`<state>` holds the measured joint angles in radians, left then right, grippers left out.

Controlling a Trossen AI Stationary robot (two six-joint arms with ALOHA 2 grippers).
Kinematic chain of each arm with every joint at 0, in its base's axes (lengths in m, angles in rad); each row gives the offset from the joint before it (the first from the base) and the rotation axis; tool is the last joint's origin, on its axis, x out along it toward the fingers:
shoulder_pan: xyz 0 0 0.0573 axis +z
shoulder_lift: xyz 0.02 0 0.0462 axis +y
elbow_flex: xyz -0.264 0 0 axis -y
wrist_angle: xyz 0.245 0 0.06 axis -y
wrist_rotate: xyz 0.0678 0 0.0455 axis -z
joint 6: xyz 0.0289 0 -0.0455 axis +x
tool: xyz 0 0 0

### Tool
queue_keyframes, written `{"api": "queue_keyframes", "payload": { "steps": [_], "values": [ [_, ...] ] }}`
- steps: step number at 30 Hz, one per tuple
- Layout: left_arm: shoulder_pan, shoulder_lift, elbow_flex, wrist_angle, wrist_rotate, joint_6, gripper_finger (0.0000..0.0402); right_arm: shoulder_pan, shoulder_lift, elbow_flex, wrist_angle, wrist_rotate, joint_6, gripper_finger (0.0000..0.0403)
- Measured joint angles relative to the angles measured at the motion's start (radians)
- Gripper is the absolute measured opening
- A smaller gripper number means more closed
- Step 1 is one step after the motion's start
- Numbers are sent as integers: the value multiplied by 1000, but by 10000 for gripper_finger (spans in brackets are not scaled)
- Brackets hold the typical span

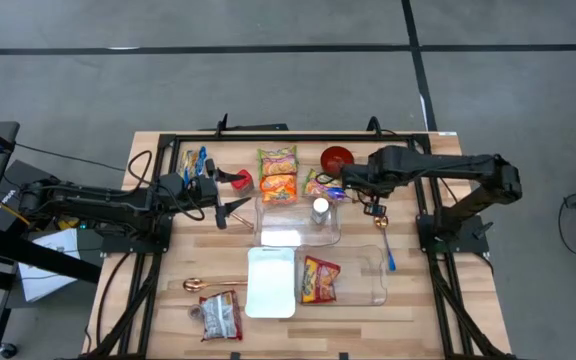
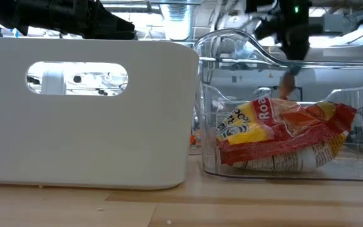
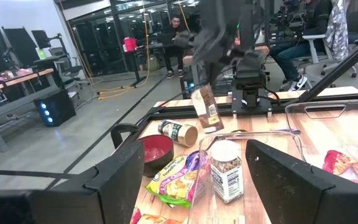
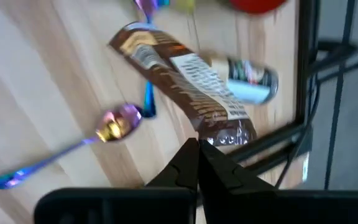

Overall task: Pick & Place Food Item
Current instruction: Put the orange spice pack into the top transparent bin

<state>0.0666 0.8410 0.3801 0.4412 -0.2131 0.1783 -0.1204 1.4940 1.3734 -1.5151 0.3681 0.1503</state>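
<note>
Right end effector (image 4: 197, 158) pinched shut on brown snack packet (image 4: 185, 81), lifted above table (image 1: 168, 300) at right. Left end effector (image 1: 230, 210) spread wide, empty, left of clear bin (image 1: 298, 222).

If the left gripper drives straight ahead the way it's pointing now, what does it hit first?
Hard to say: the left wrist view shows the spice jar standing in the clear bin lined up between the open jaws of the left gripper, but whether the gripper would meet the bin's wall or the jar, or pass over both toward something farther on, is unclear.
</note>
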Motion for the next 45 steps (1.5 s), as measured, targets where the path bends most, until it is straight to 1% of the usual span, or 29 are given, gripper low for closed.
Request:
{"api": "queue_keyframes", "payload": {
  "steps": [2,8,15,23,31,36,45],
  "values": [
    [0,0,0,0,0,0,273,31,0,37,10,8,0,0],
    [0,0,0,0,0,0,273,127,0,112,47,87,14,0],
    [0,0,0,0,-1,0,273,223,0,118,112,154,50,0],
    [0,0,0,1,20,0,273,319,0,118,186,187,122,0],
    [0,0,0,10,46,0,273,386,0,53,241,202,211,0],
    [0,0,0,12,56,0,273,416,0,38,254,213,266,0],
    [0,0,0,11,56,-2,273,435,0,-20,326,223,277,0]
  ]
}}
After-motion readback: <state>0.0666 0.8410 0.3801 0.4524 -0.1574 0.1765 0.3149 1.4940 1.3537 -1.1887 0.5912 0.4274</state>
